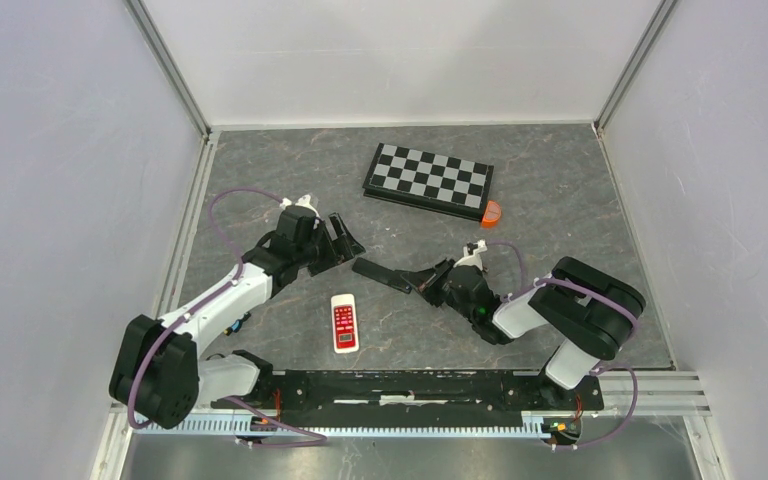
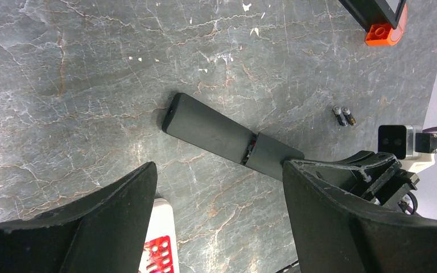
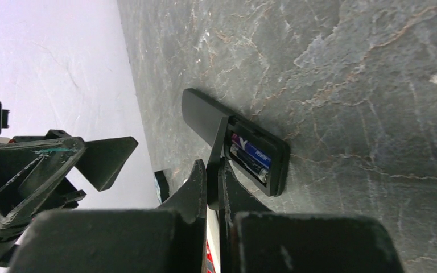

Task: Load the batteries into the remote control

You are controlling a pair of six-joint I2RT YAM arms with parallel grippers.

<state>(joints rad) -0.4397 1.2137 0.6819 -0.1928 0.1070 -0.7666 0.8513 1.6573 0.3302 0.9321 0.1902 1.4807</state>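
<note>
From above, the left gripper (image 1: 345,238) is hanging with its jaws spread wide and nothing between them. The black remote (image 1: 380,273) is lying just ahead of its fingertips on the table (image 1: 560,200). The right gripper (image 1: 423,283) is pressing closed at the remote's far end, so the remote is lying between the two grippers. A white remote (image 1: 344,323) with red buttons is lying near both grippers, on the side toward the arm bases. A chessboard (image 1: 428,180) with an orange piece (image 1: 491,213) at its corner is sitting well beyond them. In the left wrist view, the black remote is showing its plain back straight ahead of the open fingers (image 2: 108,222). Its battery cover (image 2: 273,154) is sitting slightly parted from the body by a narrow gap, and the right gripper is meeting that cover's end. Two loose batteries (image 2: 344,115) are lying side by side on the table, ahead and to the right of the left gripper, apart from the remote. In the right wrist view, the right gripper's fingers (image 3: 193,187) are pinching the thin cover edge-on and holding it lifted off the compartment, just ahead of the fingertips. Two loaded batteries (image 3: 251,156) are lying side by side inside that open compartment, immediately to the right of the held cover.
</note>
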